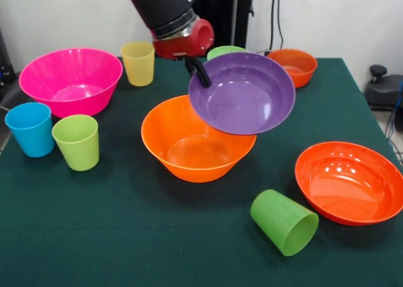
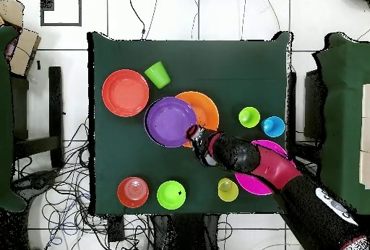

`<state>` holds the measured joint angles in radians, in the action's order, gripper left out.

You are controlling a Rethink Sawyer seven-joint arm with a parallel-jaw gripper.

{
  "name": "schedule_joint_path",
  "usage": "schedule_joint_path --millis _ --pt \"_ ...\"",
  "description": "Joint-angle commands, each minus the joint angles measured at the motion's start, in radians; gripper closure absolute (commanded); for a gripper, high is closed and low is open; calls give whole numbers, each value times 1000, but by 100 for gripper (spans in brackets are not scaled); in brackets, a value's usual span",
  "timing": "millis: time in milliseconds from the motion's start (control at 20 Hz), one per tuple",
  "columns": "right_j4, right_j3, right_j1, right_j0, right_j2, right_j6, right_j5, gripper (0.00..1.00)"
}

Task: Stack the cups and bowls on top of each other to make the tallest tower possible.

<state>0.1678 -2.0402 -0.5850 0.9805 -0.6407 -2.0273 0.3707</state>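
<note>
My gripper is shut on the rim of the purple bowl and holds it tilted in the air, over the right side of the large orange bowl. In the overhead view the gripper grips the purple bowl beside the large orange bowl. The yellow cup, blue cup and lime green cup stand upright. The darker green cup lies on its side. The small green bowl is mostly hidden behind the purple bowl. Nothing is stacked.
The large pink bowl sits at the left, the small orange bowl at the back right, and the shallow red-orange bowl at the right. The green table is bare at the front left. Cables lie on the floor.
</note>
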Motion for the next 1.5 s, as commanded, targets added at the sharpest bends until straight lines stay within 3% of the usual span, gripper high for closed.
schedule_joint_path --millis 50,550,1500 --pt "66 161 2 34 -52 226 244 100" --pt "127 198 42 80 -88 220 280 100" --pt "203 214 62 58 -95 147 233 100"
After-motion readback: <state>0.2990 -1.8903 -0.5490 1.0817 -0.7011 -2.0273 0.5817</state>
